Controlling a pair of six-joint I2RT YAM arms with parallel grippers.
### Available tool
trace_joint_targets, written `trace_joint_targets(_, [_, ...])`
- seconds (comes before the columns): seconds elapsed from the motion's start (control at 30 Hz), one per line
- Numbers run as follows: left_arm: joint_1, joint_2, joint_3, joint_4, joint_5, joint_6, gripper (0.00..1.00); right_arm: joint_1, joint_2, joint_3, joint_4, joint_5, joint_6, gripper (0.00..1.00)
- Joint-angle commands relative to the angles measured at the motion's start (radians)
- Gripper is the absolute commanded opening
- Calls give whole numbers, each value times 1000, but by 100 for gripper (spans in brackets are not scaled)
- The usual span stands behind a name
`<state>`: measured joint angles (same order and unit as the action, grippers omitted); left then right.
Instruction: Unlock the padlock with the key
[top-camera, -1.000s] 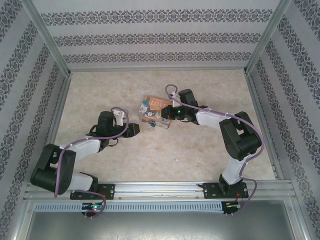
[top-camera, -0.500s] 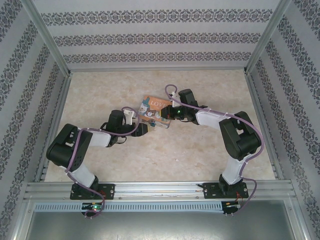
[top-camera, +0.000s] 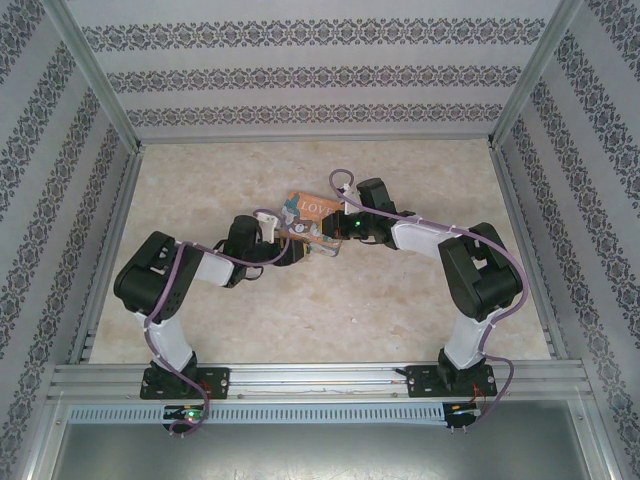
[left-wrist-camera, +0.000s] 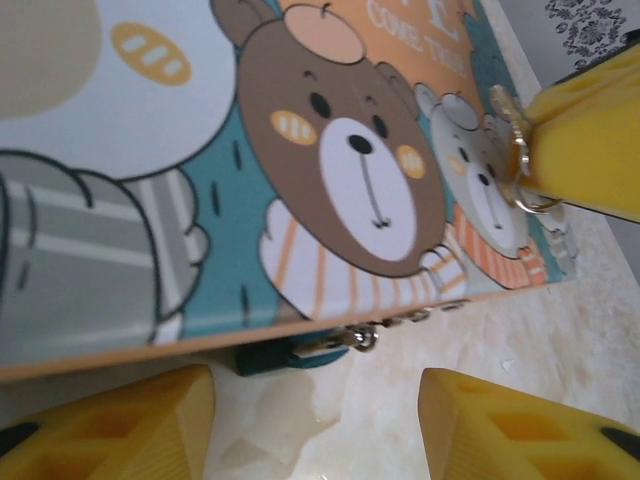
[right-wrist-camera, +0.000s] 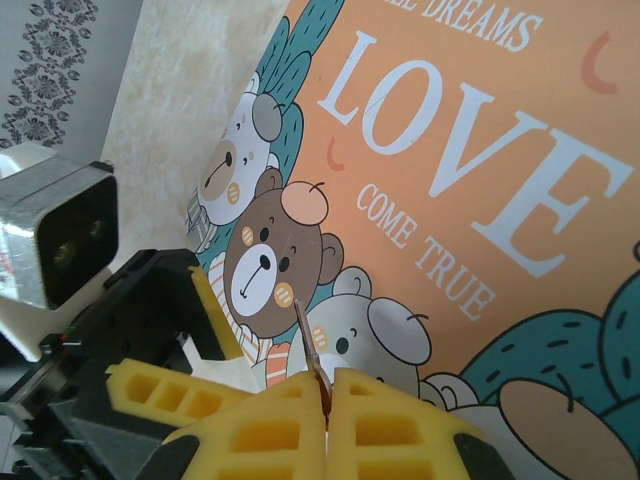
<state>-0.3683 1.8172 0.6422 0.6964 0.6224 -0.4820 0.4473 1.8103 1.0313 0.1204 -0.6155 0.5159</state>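
The padlock (left-wrist-camera: 262, 357) is tiny, with a dark blue-green body and a silver shackle (left-wrist-camera: 352, 342), and hangs at the near edge of the cartoon "LOVE" box (left-wrist-camera: 330, 190), half tucked under it. My left gripper (left-wrist-camera: 315, 430) is open, its yellow fingers either side of the padlock and just short of it. My right gripper (right-wrist-camera: 327, 400) is shut on the key (right-wrist-camera: 311, 340), whose blade points out over the box lid. The key (left-wrist-camera: 512, 125) and its ring also show at the right of the left wrist view. From above, both grippers (top-camera: 290, 253) (top-camera: 336, 232) meet at the box (top-camera: 308, 218).
The box lies on a beige marbled table (top-camera: 400, 300) inside patterned walls. The left wrist's white camera housing (right-wrist-camera: 55, 235) sits close to the box's left side. Open floor lies in front of and behind the box.
My left arm has stretched to the right, bringing its gripper up to the near-left edge of the box. The right arm and the box have stayed put.
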Motion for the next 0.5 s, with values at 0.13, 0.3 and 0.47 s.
trace_joint_targets(0.13, [-24,51,38,95,-15,9,53,1,36,-12,-112,33,-30,0])
trace_joint_targets(0.3, [-40,53,33,90,-21,-1,52,1,38,-12,-114,33,-31,0])
trace_joint_targets(0.47, [-58,51,24,93,-25,-12,51,0,39,-13,-114,31,-31,0])
